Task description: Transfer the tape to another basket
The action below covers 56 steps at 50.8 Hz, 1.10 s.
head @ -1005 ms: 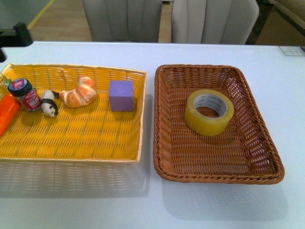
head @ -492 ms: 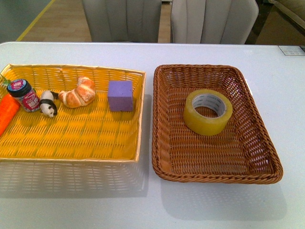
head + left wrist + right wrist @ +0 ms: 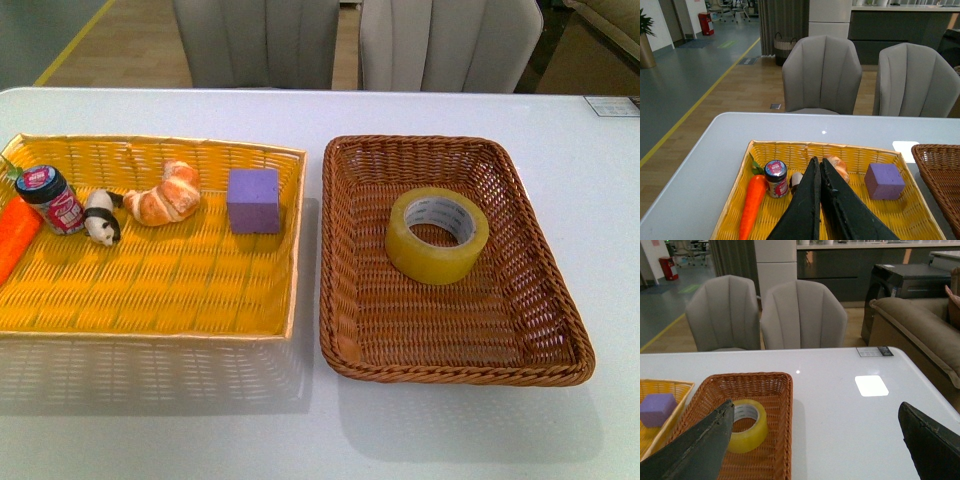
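Front view shows the white counter (image 3: 470, 440) with two baskets side by side and no arm above them. The tape (image 3: 437, 235) lies flat inside the brown basket (image 3: 455, 373), a little toward the far right part of its floor, not touching the rim. The yellow basket (image 3: 150, 335) stands just beside it, nearer the left edge of the counter. Inside it, in a row along the far half, are an orange carrot (image 3: 15, 235), a small jar (image 3: 52, 198), a panda figure (image 3: 101, 217), a croissant (image 3: 167, 195) and a purple cube (image 3: 254, 200).

Left wrist view shows the left claw (image 3: 819, 165) clenched, its two dark fingers pressed together with nothing between them, above the yellow basket. Right wrist view shows the right claw (image 3: 815, 440) released, its fingers (image 3: 695, 445) wide apart, above the counter near the brown basket; the tape is beside one finger but apart from it. Two grey chairs (image 3: 802, 315) stand behind the far edge of the counter.
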{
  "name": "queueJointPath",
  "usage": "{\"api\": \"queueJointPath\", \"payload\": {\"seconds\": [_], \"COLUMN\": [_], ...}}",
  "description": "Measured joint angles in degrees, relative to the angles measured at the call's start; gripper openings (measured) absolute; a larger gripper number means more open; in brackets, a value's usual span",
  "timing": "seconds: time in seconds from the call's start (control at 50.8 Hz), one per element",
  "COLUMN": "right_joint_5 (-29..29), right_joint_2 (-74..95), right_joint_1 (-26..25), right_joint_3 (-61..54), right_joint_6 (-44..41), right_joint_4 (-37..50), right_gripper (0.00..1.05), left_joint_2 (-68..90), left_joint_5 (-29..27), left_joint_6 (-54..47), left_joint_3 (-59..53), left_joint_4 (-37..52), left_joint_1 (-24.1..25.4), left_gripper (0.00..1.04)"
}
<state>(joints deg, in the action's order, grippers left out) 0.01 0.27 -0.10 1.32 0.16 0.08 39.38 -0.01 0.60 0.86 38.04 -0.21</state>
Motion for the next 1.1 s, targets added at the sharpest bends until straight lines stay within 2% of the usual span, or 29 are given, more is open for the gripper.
{"api": "queueJointPath", "payload": {"seconds": [0.295,1.024,1.103], "right_joint_5": [0.00,0.00,0.00], "right_joint_2": [0.00,0.00,0.00], "right_joint_1": [0.00,0.00,0.00], "right_joint_3": [0.00,0.00,0.00], "right_joint_6": [0.00,0.00,0.00], "right_joint_4": [0.00,0.00,0.00], "right_gripper": [0.96,0.96,0.96], "left_joint_2": [-12.87,-29.35,-35.30], "left_joint_5": [0.00,0.00,0.02], "left_joint_6": [0.00,0.00,0.00], "left_joint_3": [-0.02,-0.04,-0.02], "left_joint_4": [-11.78,-27.98,-35.91], "left_joint_1": [0.00,0.00,0.00], "left_gripper": [0.02,0.02,0.02]}}
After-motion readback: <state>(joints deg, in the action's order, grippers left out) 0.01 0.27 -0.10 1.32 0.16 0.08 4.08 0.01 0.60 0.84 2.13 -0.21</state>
